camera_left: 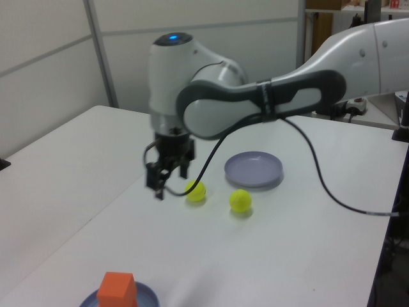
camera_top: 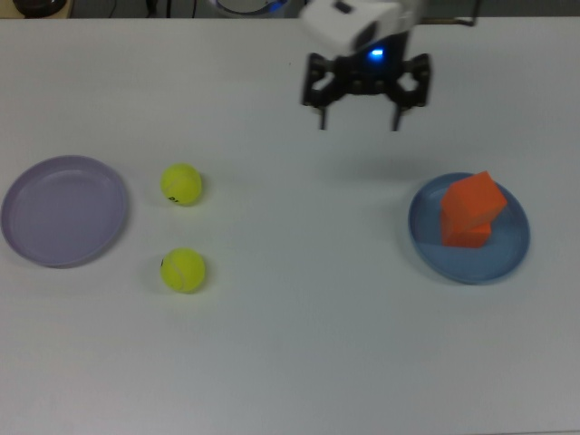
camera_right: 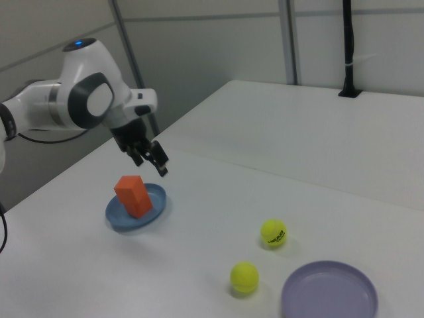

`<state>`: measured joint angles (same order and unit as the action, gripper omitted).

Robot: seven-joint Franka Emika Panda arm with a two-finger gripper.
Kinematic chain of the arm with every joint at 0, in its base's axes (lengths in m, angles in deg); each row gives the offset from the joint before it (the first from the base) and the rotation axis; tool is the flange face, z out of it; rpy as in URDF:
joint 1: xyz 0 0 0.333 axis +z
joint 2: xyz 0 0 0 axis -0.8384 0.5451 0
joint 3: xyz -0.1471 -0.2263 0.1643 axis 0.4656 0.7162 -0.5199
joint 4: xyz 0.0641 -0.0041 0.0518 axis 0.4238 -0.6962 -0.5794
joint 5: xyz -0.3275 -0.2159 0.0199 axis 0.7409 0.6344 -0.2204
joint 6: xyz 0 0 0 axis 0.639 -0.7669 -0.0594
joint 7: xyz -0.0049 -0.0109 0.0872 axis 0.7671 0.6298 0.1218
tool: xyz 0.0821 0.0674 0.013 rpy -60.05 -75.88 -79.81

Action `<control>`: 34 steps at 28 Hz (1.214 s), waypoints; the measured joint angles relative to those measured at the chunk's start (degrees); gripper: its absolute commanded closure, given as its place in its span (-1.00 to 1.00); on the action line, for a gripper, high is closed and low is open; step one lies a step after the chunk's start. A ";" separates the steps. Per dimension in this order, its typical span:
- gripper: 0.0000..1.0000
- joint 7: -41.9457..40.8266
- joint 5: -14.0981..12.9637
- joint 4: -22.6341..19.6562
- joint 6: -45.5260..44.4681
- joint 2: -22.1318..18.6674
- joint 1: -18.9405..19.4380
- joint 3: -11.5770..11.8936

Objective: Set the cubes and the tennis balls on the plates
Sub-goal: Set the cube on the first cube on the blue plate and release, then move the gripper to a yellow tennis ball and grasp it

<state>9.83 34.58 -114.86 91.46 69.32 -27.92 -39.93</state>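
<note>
In the top view, the near table [camera_top: 299,381] edge strip is bare. The blue plate [camera_top: 513,251] sits toward the right edge, carrying the two orange cubes [camera_top: 469,213] stacked, the upper one skewed. The lavender plate [camera_top: 63,210] lies at the left edge; two tennis balls [camera_top: 183,270] rest on the table just beside it, apart from each other. The centre is open. My gripper [camera_top: 360,116] hangs near the far edge, fingers spread wide, holding nothing, pointing down.
</note>
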 measured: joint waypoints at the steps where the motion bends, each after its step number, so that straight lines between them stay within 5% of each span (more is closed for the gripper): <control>1: -1.00 0.05 0.00 -1.46 -0.02 -0.82 -0.78 0.22; 8: -1.00 0.13 0.00 -11.78 0.71 -5.71 -7.42 0.68; 13: -1.00 0.03 -0.02 -16.70 4.71 -7.37 -10.02 3.79; 21: -1.00 -3.58 -4.51 -20.84 10.43 -7.26 -11.09 8.67; 34: -1.00 -5.21 -5.39 -23.38 18.21 -0.73 -14.28 9.24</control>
<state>4.62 29.19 -138.23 109.67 68.59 -42.20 -30.69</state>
